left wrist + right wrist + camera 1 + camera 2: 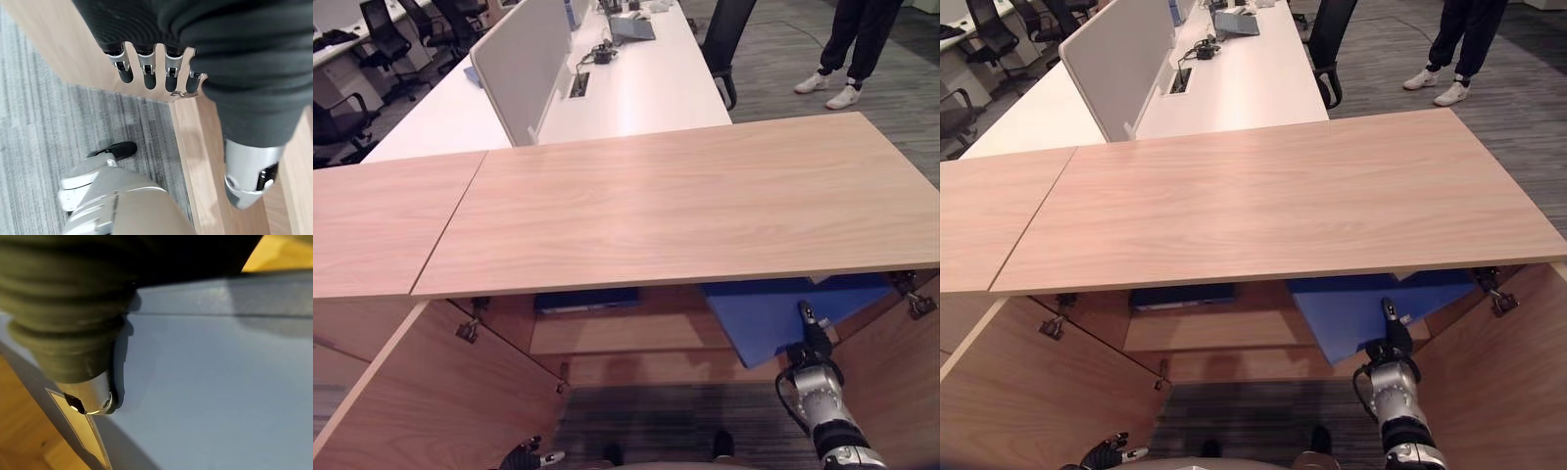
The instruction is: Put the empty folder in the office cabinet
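Folder [773,318], flat and blue with a smooth matt face, lies tilted inside the open cabinet [636,333] under its pale woodgrain top, just right of a darker blue item [585,299] on the shelf. Our right hand [813,338] meets the folder's near edge with the thumb pressed on it; we cannot tell how the fingers sit. Our left hand [146,68] hangs with fingers straight beside the cabinet's left door [431,392]. Beyond the cabinet, a person's legs [847,49] stand.
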Controlling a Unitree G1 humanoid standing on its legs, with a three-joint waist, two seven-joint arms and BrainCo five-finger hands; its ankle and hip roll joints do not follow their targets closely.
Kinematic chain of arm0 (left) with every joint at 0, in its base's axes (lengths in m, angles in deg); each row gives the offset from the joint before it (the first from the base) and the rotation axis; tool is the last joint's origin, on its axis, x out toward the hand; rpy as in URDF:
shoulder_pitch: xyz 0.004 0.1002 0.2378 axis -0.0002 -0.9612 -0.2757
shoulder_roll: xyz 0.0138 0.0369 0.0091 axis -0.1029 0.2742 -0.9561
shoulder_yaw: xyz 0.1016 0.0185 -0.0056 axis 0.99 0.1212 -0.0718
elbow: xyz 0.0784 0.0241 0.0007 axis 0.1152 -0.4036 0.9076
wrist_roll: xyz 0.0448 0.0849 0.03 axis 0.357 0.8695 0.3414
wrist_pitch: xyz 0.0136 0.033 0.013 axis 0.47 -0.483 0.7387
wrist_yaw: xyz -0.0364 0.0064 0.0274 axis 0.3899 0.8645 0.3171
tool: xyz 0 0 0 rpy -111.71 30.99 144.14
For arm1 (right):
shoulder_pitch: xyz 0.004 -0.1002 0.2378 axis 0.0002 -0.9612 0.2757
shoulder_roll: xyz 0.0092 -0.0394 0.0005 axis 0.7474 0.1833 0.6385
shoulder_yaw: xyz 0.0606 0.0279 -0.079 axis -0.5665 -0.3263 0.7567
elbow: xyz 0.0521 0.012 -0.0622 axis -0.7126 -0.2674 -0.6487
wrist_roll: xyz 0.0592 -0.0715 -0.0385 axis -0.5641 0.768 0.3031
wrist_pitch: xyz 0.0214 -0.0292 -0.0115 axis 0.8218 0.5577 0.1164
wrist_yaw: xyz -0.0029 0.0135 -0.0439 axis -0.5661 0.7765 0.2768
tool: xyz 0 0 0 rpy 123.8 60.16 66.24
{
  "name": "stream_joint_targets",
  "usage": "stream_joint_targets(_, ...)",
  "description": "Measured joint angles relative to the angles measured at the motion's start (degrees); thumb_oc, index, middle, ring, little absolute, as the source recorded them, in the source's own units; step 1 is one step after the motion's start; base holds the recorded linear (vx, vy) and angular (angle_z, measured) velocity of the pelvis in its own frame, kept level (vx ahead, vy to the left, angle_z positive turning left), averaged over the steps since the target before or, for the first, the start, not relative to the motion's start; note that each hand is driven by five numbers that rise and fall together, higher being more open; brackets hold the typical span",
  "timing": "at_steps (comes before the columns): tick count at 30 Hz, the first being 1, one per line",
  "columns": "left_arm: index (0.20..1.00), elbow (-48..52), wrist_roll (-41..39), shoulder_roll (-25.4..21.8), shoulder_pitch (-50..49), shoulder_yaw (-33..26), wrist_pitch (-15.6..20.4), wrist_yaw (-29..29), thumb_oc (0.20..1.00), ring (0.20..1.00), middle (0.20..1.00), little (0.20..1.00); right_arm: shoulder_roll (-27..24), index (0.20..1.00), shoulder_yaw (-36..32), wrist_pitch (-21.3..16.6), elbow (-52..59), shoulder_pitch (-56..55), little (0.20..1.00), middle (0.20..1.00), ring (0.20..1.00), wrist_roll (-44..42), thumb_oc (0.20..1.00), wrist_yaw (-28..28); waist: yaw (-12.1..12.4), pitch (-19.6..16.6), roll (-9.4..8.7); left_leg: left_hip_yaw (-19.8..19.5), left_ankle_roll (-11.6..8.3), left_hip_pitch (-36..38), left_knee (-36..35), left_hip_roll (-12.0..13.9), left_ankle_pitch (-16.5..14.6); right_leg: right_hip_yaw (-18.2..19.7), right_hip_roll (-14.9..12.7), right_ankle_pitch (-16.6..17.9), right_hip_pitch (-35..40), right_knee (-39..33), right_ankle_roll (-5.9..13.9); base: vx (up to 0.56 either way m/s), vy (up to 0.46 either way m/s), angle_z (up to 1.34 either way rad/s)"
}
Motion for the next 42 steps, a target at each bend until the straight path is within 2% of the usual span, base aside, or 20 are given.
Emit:
stream_joint_targets(3,1.0,0.0,-0.3,0.0,-0.3,1.1,0.0,0.0,1.0,1.0,1.0,1.0,-0.6,0.2,0.4,-0.5,0.0,3.8,0.2,0.2,0.2,-2.0,0.2,0.9,1.2,0.1,1.17,-2.2,-0.64,-1.1,0.0,0.7,0.4,-1.7,0.8,-0.4,0.0,0.0,-0.65,-0.01,-0.176,0.34)
stream_joint_targets(5,1.0,0.1,-0.6,0.1,-1.6,2.3,0.3,0.0,1.0,1.0,1.0,1.0,-1.3,0.2,0.4,-1.7,-0.3,8.4,0.2,0.2,0.2,-2.2,0.2,1.6,3.5,0.9,3.58,-4.4,-1.34,-3.5,2.1,1.7,1.3,-2.9,2.4,-0.9,0.0,0.0,-1.43,-0.16,-0.2,0.69)
stream_joint_targets(6,1.0,-0.2,-1.7,0.2,-0.6,3.5,0.1,0.0,1.0,1.0,1.0,1.0,-4.6,0.2,0.3,-2.5,-1.5,14.5,0.2,0.2,0.2,-2.6,0.2,2.0,4.5,3.0,6.09,-7.5,-3.07,-7.3,4.6,2.1,2.9,-5.3,3.5,-1.0,-0.8,0.4,-2.02,-0.23,-0.121,1.06)
stream_joint_targets(7,1.0,-0.2,-1.9,0.2,0.2,4.2,0.1,0.0,1.0,1.0,1.0,1.0,-6.0,0.2,-0.1,-2.6,-2.7,16.9,0.2,0.2,0.2,-3.8,0.2,2.5,4.5,4.0,6.59,-7.7,-3.67,-10.1,7.5,1.6,3.3,-5.7,3.5,-0.9,-1.4,0.6,-2.19,-0.19,-0.11,1.39)
stream_joint_targets(8,1.0,-0.2,-2.6,0.0,3.0,5.8,0.0,0.0,1.0,1.0,1.0,1.0,-7.1,0.2,-2.1,-3.2,-5.3,19.9,0.2,0.2,0.2,-5.5,0.2,3.2,4.3,6.5,6.23,-5.6,-5.58,-15.5,11.0,0.3,7.6,-7.8,1.5,-0.5,-3.1,0.5,-4.22,-0.04,-0.044,0.87)
stream_joint_targets(9,1.0,-0.2,-2.6,0.0,3.2,6.5,-0.1,0.1,1.0,1.0,1.0,1.0,-7.3,0.2,-2.1,-4.1,-5.2,20.4,0.2,0.2,0.2,-6.1,0.2,3.2,4.4,7.6,5.76,-4.0,-5.36,-16.2,10.7,0.2,7.8,-8.2,1.0,-0.3,-3.7,0.1,-4.7,-0.04,-0.072,0.66)
stream_joint_targets(10,1.0,-0.2,-2.6,0.0,2.6,7.0,-0.2,0.4,1.0,1.0,1.0,1.0,-7.3,0.2,-2.1,-4.9,-6.8,22.8,0.2,0.2,0.2,-6.5,0.2,3.2,4.1,8.7,6.07,-1.6,-3.82,-15.5,10.4,0.6,6.5,-8.3,0.9,0.0,-4.1,0.1,-5.28,-0.04,-0.036,0.13)
stream_joint_targets(13,1.0,0.1,-3.2,-0.5,1.5,8.0,-0.1,0.4,1.0,1.0,1.0,1.0,-8.6,0.2,-1.8,-5.4,-11.4,28.0,0.2,0.2,0.2,-6.5,0.2,3.8,3.4,9.0,6.86,0.0,-3.13,-14.4,9.7,1.4,3.5,-8.2,0.7,0.1,-7.7,2.6,-5.12,-0.11,-0.014,-0.02)
stream_joint_targets(14,1.0,1.4,-4.6,-0.7,2.0,8.7,0.2,0.4,1.0,1.0,1.0,1.0,-9.9,0.2,-1.7,-5.6,-13.4,32.3,0.2,0.2,0.2,-6.6,0.2,4.0,2.7,9.7,7.79,-0.2,-1.78,-15.5,7.8,2.0,1.5,-8.0,0.8,0.0,-11.6,5.1,-5.03,-0.06,0.01,0.0)
stream_joint_targets(15,1.0,1.4,-4.9,-0.8,3.8,8.6,0.2,0.4,1.0,1.0,1.0,1.0,-10.6,0.2,-1.9,-6.4,-13.4,33.7,0.2,0.2,0.2,-7.0,0.2,4.0,2.8,11.2,7.34,0.3,-1.53,-16.1,7.6,1.6,1.6,-7.5,0.3,0.3,-12.6,5.6,-4.51,-0.07,0.008,0.02)
stream_joint_targets(16,1.0,2.9,-6.2,-1.9,5.6,8.6,0.4,0.3,1.0,1.0,1.0,1.0,-11.6,0.2,-2.3,-7.2,-15.9,37.1,0.2,0.2,0.2,-8.8,0.2,4.4,3.1,13.0,5.98,0.7,-0.8,-18.1,7.5,1.0,2.5,-6.4,-0.4,0.5,-15.3,7.2,-3.88,-0.07,-0.001,0.02)
stream_joint_targets(18,1.0,4.3,-7.6,-2.8,6.6,8.8,0.8,0.2,1.0,1.0,1.0,1.0,-12.2,0.2,-3.1,-7.5,-19.5,41.0,0.2,0.2,0.2,-9.2,0.2,4.9,3.6,13.6,4.86,0.7,-0.73,-20.4,8.5,0.4,2.6,-5.1,-1.4,0.0,-19.1,10.6,-3.99,-0.04,-0.021,0.01)
stream_joint_targets(20,1.0,7.9,-10.7,-4.2,7.8,9.0,1.4,-0.4,1.0,1.0,1.0,1.0,-13.7,0.2,-4.5,-8.0,-25.0,46.8,0.2,0.2,0.2,-11.6,0.2,6.5,5.1,13.8,5.1,0.6,-0.7,-24.1,10.6,0.0,2.6,-3.6,-2.3,-2.9,-24.5,16.9,-3.8,-0.02,-0.026,0.14)
stream_joint_targets(22,1.0,10.0,-13.0,-5.6,9.4,8.9,2.2,-1.4,1.0,1.0,1.0,1.0,-14.9,0.2,-5.4,-9.0,-26.1,50.0,0.2,0.2,0.2,-13.2,0.2,7.5,6.3,14.7,5.8,0.1,-0.7,-26.6,13.1,-0.1,2.6,-3.7,-3.3,-5.3,-28.0,22.1,-4.67,0.0,-0.021,0.24)
stream_joint_targets(26,1.0,15.1,-15.4,-7.3,10.3,10.6,2.7,-2.0,1.0,1.0,1.0,1.0,-18.1,0.2,-6.1,-10.8,-27.1,51.8,0.2,0.2,0.2,-13.4,0.2,9.6,7.2,15.2,6.53,-0.5,-0.64,-31.0,17.3,0.0,1.9,-3.6,-4.5,-9.2,-33.1,29.5,-4.88,0.01,-0.021,0.15)
stream_joint_targets(29,1.0,17.7,-16.2,-8.0,12.9,12.6,2.7,-2.5,1.0,1.0,1.0,1.0,-21.7,0.2,-6.9,-13.1,-27.5,52.3,0.2,0.2,0.2,-16.7,0.2,12.6,6.8,16.3,6.19,-1.4,-0.35,-33.7,21.2,-0.8,1.0,-3.4,-5.9,-11.7,-36.0,34.6,-5.51,0.01,-0.007,0.19)
stream_joint_targets(33,1.0,21.4,-16.7,-8.2,15.0,13.8,3.5,-2.8,1.0,1.0,1.0,1.0,-24.1,0.2,-6.0,-13.4,-27.7,53.0,0.2,0.2,0.2,-17.5,0.2,14.9,5.8,16.7,5.85,-1.5,-0.61,-37.4,25.3,-0.8,-1.2,-2.3,-6.2,-13.7,-39.8,38.4,-5.79,0.06,-0.018,-0.02)
stream_joint_targets(39,1.0,24.2,-18.7,-9.3,18.4,14.5,4.6,-3.6,1.0,1.0,1.0,1.0,-24.0,0.2,-4.0,-12.8,-29.3,54.9,0.2,0.2,0.2,-17.6,0.2,16.8,4.8,17.0,5.78,-1.8,-0.55,-40.5,29.7,-0.8,-2.9,-1.6,-6.5,-15.0,-43.0,42.4,-6.63,-0.01,0.002,-0.01)
stream_joint_targets(42,1.0,25.0,-20.5,-10.3,19.4,15.8,4.7,-4.1,1.0,1.0,1.0,1.0,-23.5,0.2,-3.8,-13.5,-29.5,58.3,0.2,0.2,0.2,-17.7,0.2,17.6,4.3,17.8,5.7,-1.7,0.06,-45.8,36.4,-0.7,-5.8,-0.1,-6.8,-15.9,-47.5,46.5,-6.71,-0.03,0.013,-0.11)
